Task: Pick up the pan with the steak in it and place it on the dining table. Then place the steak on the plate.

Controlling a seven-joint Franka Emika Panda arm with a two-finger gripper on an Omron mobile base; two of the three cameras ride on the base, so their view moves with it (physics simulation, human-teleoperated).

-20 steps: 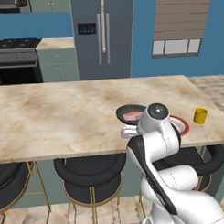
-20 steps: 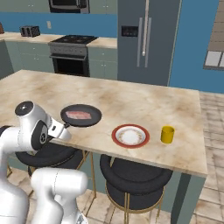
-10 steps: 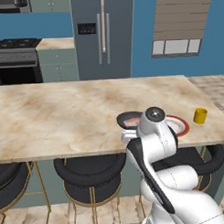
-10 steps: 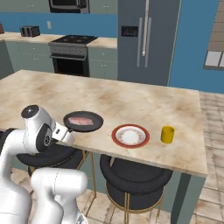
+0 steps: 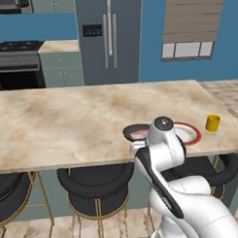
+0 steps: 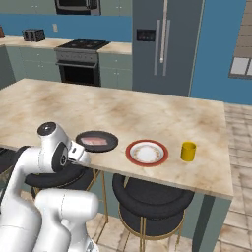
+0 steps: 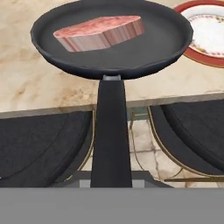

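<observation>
Claw (image 7: pixel 111 181) clamped on one pan (image 7: pixel 131 48) (one steak (image 7: pixel 98 33) inside), beside one plate (image 7: pixel 205 37).

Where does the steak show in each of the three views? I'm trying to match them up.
Left base view: steak lies in the pan, lower centre, just left of the arm's white elbow.
Right base view: left of centre, in the pan, near the table's front edge.
Hand view: upper centre, near the middle of the pan.
Shared landmark: the red-rimmed plate, beside the pan.
</observation>
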